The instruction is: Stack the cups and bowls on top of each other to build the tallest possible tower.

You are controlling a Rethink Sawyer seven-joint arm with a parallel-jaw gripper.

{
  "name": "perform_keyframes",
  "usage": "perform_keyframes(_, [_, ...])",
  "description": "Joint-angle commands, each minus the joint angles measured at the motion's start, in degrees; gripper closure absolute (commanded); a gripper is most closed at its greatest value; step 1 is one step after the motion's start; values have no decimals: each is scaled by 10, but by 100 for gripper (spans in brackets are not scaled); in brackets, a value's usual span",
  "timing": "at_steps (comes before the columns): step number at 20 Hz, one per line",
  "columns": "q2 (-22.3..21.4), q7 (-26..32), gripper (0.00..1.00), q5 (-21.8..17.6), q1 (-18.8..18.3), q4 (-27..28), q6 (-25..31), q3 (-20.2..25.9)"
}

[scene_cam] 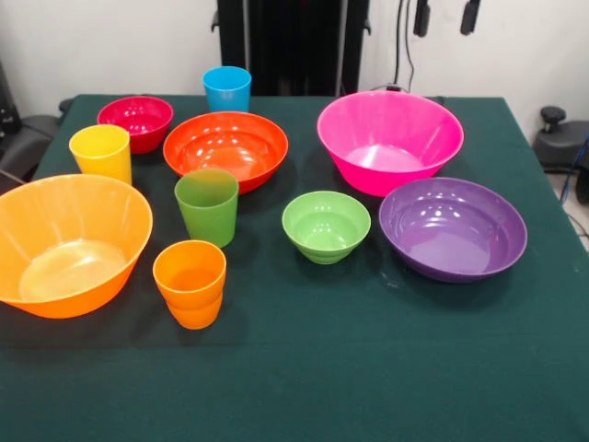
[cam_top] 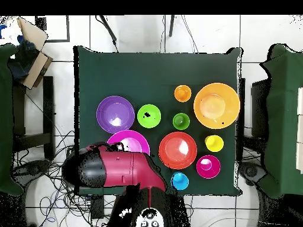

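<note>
All cups and bowls stand apart and upright on the green table (scene_cam: 368,368); nothing is stacked. In the front view the large orange bowl (scene_cam: 64,244) is at the left, with the yellow cup (scene_cam: 101,152), green cup (scene_cam: 207,206) and orange cup (scene_cam: 190,282) beside it. The crimson bowl (scene_cam: 135,120), blue cup (scene_cam: 227,88) and red-orange bowl (scene_cam: 225,147) are behind. The pink bowl (scene_cam: 390,138), purple bowl (scene_cam: 453,228) and light green bowl (scene_cam: 326,225) are to the right. The red arm (cam_top: 118,170) is drawn back in the overhead view, partly over the pink bowl (cam_top: 127,140). The gripper's fingertips show at the top of the front view.
The robot's base (cam_top: 148,219) stands at the table's edge. A black chair (scene_cam: 561,138) and cables stand beside the table. The table's nearest strip in the front view bears no objects.
</note>
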State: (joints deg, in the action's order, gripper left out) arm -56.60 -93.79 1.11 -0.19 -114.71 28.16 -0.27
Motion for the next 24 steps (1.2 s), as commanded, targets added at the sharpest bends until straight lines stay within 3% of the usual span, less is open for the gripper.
perform_keyframes(1, [95,-82,0,-3,-22,40,-65,30])
perform_keyframes(5, [121,-79,0,-8,-29,51,-84,33])
perform_keyframes(16, [126,-68,0,-11,-46,55,-99,47])
perform_keyframes(21, [113,-25,0,-18,-124,-4,-113,108])
perform_keyframes(24, [128,-12,0,-42,-139,12,-99,94])
